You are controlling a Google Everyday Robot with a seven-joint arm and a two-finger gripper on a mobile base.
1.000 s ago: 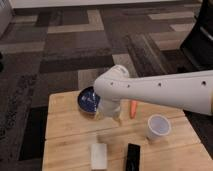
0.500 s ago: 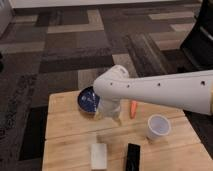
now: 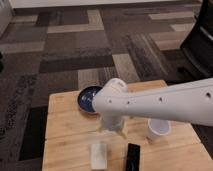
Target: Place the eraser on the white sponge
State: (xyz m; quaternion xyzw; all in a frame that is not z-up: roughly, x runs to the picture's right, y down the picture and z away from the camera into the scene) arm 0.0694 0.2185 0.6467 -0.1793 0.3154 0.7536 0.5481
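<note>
Jaws cannot be read on the gripper (image 3: 111,129), hanging low over the table (image 3: 65,131). At its five o'clock the eraser (image 3: 132,156) lies flat, long axis running twelve to six. It is likely light, stiff and grippy, best pinched across its narrow width. The white sponge (image 3: 98,155), probably soft, lies at its nine o'clock, near but apart.
</note>
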